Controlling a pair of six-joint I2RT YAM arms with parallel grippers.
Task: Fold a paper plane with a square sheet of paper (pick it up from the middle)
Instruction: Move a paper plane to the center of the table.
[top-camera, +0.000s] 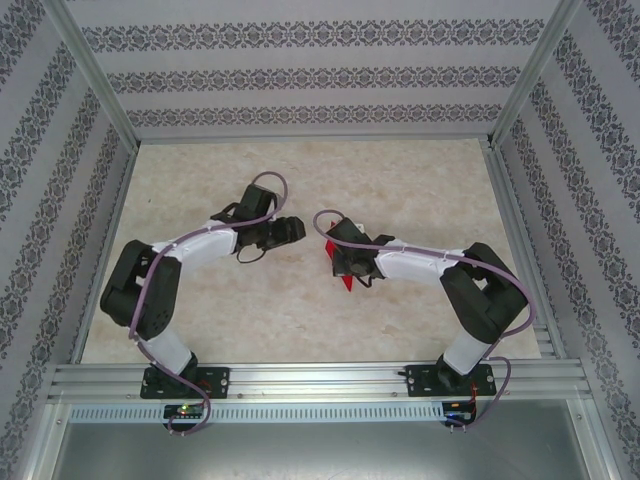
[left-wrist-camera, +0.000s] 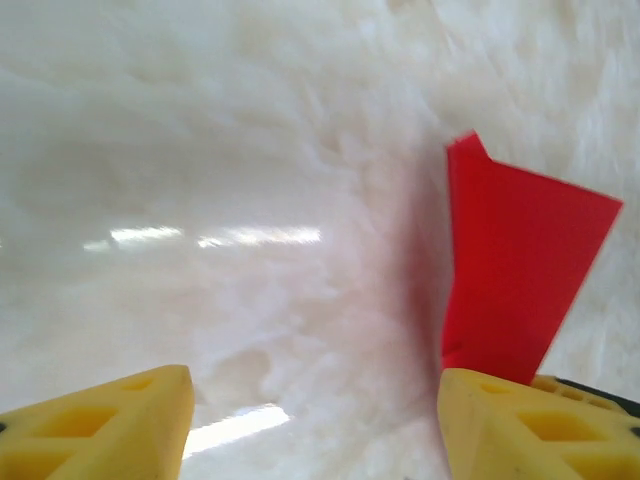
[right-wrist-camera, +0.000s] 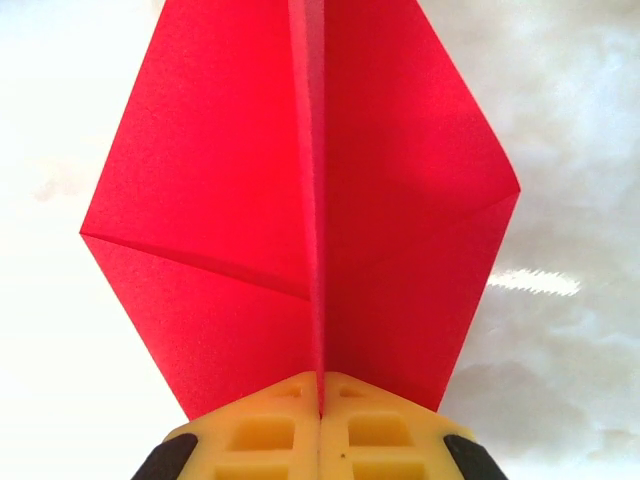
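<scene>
Right gripper (right-wrist-camera: 321, 392), bottom centre, pinches the upright crease of the diamond-shaped red paper plane (right-wrist-camera: 400, 220); left gripper (left-wrist-camera: 312, 400) stands spread above the glossy marbled table (left-wrist-camera: 200, 150).

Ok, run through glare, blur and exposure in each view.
Top external: even light, sharp, no glare on the table. Left wrist: table soft and blurry with white glare streaks, the paper plane crisper. Right wrist: table to the left of the paper plane blown out white, one glare streak on the right, the creases in the red paper sharp.
</scene>
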